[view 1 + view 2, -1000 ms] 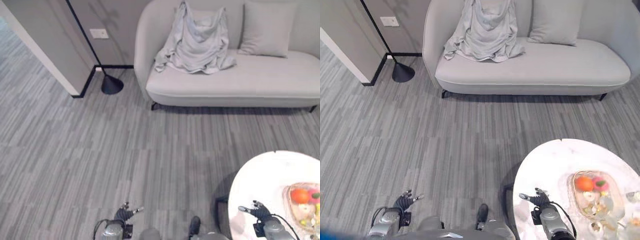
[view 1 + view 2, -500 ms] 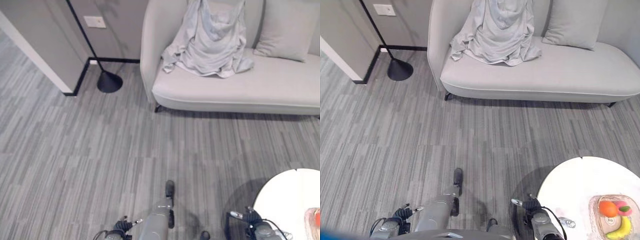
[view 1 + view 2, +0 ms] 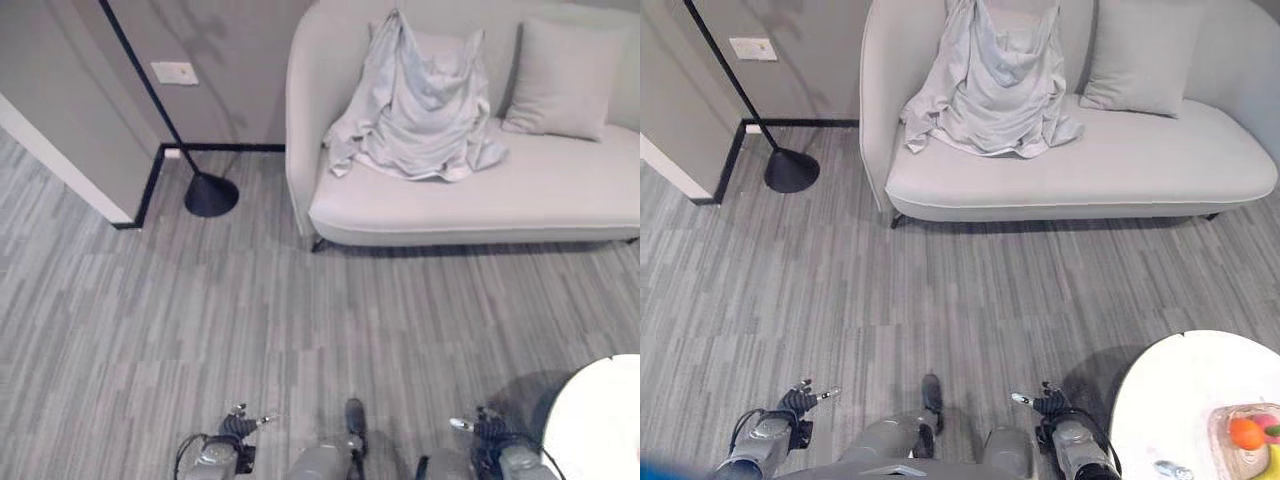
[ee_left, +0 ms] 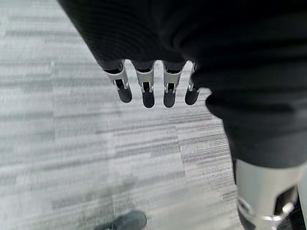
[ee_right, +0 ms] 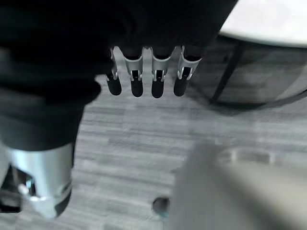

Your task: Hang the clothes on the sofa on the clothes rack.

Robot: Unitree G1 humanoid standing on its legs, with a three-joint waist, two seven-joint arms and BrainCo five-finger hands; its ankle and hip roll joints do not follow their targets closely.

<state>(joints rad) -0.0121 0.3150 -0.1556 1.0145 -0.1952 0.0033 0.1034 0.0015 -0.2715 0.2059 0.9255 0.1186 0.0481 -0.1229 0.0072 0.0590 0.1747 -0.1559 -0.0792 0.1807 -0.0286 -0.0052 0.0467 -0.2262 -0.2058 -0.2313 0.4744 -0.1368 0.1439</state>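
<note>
Garment [image 3: 415, 110] and sofa [image 3: 560, 195], left eye view: a pale grey, loosely crumpled piece of clothing is draped over the sofa's backrest near its rounded end, its lower folds spilling onto the seat; a matching cushion [image 3: 558, 78] leans further along. The cloth looks light, soft and limp, so it will likely sag and slide when lifted; the bunched upper edge at the backrest, near what may be the neckline, appears the best place to pinch. A dark floor-lamp base [image 3: 210, 194] with a slanted pole stands on the grey carpet [image 3: 150, 300] beside the sofa's end. The left hand [image 3: 236, 428] and right hand [image 3: 483, 430] sit low at the lower edge, well apart from the garment. Right eye view: the same layout, with a white round table [image 3: 1185, 385] at the robot's right carrying a fruit bowl [image 3: 1248, 436]; both hands are lowered at the robot's sides, fingers pointing mostly down toward the carpet. Left wrist view: silver, dark-tipped fingers [image 4: 145, 91] extend straight and relaxed beyond the ribbed cover, holding nothing, carpet beneath. Right wrist view: fingers [image 5: 135, 79] likewise straight and empty, with the table's edge and dark legs just past them.
</note>
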